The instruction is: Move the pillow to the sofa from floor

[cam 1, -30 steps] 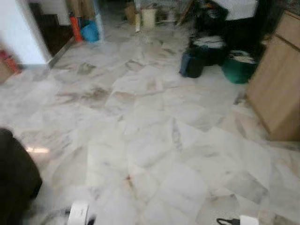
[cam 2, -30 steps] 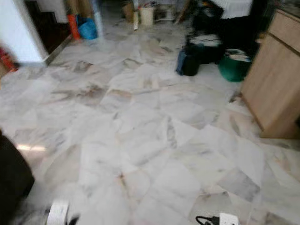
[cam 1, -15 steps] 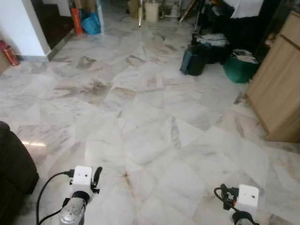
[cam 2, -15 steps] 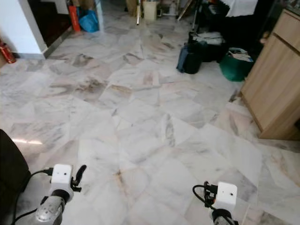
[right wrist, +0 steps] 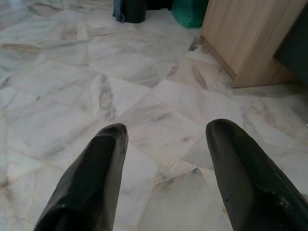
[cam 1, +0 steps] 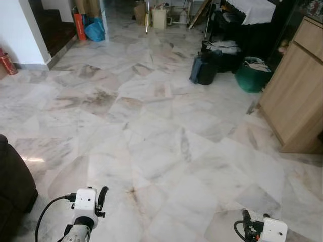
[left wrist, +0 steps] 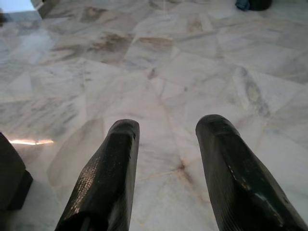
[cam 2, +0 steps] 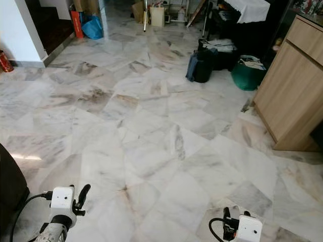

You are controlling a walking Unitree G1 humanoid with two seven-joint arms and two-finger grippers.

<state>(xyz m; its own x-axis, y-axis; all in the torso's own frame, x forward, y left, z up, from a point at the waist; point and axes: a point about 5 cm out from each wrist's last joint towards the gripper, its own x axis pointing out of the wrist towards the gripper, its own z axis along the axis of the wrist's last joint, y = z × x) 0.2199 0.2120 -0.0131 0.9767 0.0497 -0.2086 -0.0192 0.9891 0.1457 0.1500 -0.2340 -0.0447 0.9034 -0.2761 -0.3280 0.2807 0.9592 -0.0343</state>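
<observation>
A wide marble floor (cam 1: pixel 166 131) of grey-veined white tiles spreads across the head views. At about 3 o'clock a light wooden cabinet (cam 1: pixel 298 96) stands on it, and at about 9 o'clock, low in the view, sits the dark edge of a sofa (cam 1: pixel 12 186). Toward 1 o'clock a dark piece of furniture draped with a white cloth (cam 1: pixel 250 10) stands at the far side, with a green basket (cam 1: pixel 252 75) and a dark blue bag (cam 1: pixel 203 68) on the floor in front of it, near each other. At 11 o'clock a white wall corner (cam 1: pixel 22 30) meets a dark opening, with a blue plastic bag (cam 1: pixel 95 30) and an orange object (cam 1: pixel 79 25) beside it; a red cylinder (cam 1: pixel 7 61) stands by the wall at 10 o'clock. No pillow can be made out on the floor shown. The left pincer (left wrist: pixel 166 139) and right pincer (right wrist: pixel 166 144) both hang over bare tiles, fingers spread wide apart, holding and touching nothing.
</observation>
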